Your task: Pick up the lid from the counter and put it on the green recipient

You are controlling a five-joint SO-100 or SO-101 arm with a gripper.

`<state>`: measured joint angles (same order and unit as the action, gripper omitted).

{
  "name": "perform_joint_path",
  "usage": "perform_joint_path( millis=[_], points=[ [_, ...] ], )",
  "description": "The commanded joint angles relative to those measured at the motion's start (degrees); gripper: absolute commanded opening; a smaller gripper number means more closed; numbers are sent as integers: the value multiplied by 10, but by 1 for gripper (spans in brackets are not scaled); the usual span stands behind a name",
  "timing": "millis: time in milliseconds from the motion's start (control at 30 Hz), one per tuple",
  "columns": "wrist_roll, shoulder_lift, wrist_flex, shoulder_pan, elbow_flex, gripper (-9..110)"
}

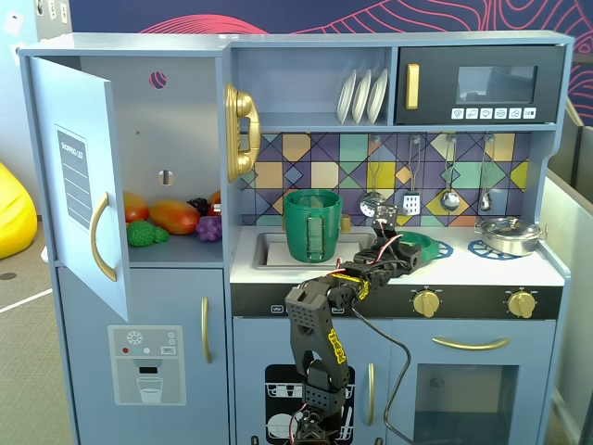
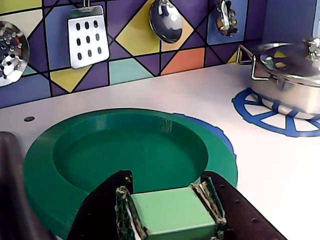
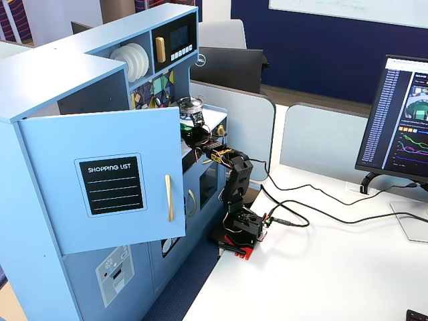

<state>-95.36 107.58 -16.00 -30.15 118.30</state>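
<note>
Nearest the wrist camera, the fingers (image 2: pixel 172 212) are clamped on the light green blocky knob (image 2: pixel 172 210) of the lid (image 2: pixel 125 150), one dark pad on each side of it. Gripping the knob makes sense, I judge: the disc itself is flat and wide, so the raised block is the only part the fingers can close around. The lid appears to lie on the white counter (image 2: pixel 260 165), over a blue burner ring whose edge peeks out on its right; whether it has left the surface I cannot tell.

One green recipient (image 1: pixel 312 225) stands upright in the sink on the left of the counter in a fixed view, open at the top, well apart from the lid (image 1: pixel 414 239), so the lid would have to be carried left and raised above the rim.

One silver pot (image 2: pixel 290 75) sits on a second burner ring (image 2: pixel 280 117) at the far right, with its own lid on. Four utensils hang on the tiled back wall in that fixed view; three of them show fully in the wrist view. Three white plates (image 1: pixel 362 95) stand on the shelf above.
</note>
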Motion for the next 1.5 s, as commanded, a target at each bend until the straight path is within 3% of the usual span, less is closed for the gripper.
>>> perform_joint_path(
  millis=[0,567,1000,1467],
  points=[
    [-5,35,-7,8,-75,0],
    [9,171,309,143,-313,0],
    [-18,128,342,253,-358,0],
    [-25,85,333,267,-354,0]
  ],
)
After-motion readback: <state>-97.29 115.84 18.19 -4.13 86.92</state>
